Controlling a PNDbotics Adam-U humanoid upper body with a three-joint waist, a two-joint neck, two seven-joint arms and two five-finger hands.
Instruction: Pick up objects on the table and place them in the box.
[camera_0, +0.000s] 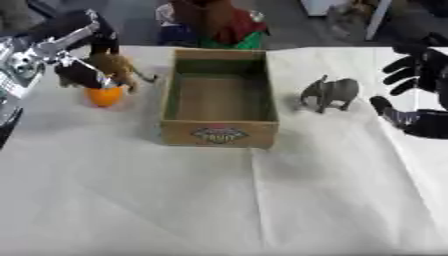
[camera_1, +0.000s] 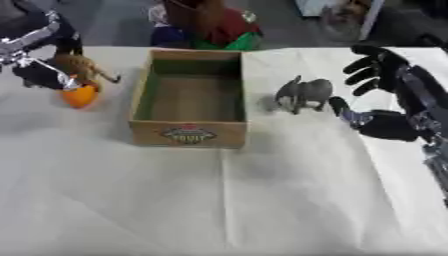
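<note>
The box (camera_0: 219, 100) stands empty, so all placing remains: the left hand (camera_0: 83, 70) has its fingers curled around a brown animal figure (camera_0: 118, 67) above an orange object (camera_0: 105, 96), while the right hand (camera_1: 385, 85), shown more fully in the right eye view, is spread open just beside the grey elephant (camera_1: 302, 92).

We see the box (camera_0: 219, 97) at the table's (camera_0: 219, 200) centre, nothing showing in it. At its three o'clock stands the elephant figure (camera_0: 331, 93), with our right hand (camera_1: 385, 107) just beyond, apart from it. At nine o'clock lies a round fruit (camera_0: 104, 96), an animal figure (camera_0: 118, 67) above it, held in our left hand (camera_0: 83, 72).
</note>
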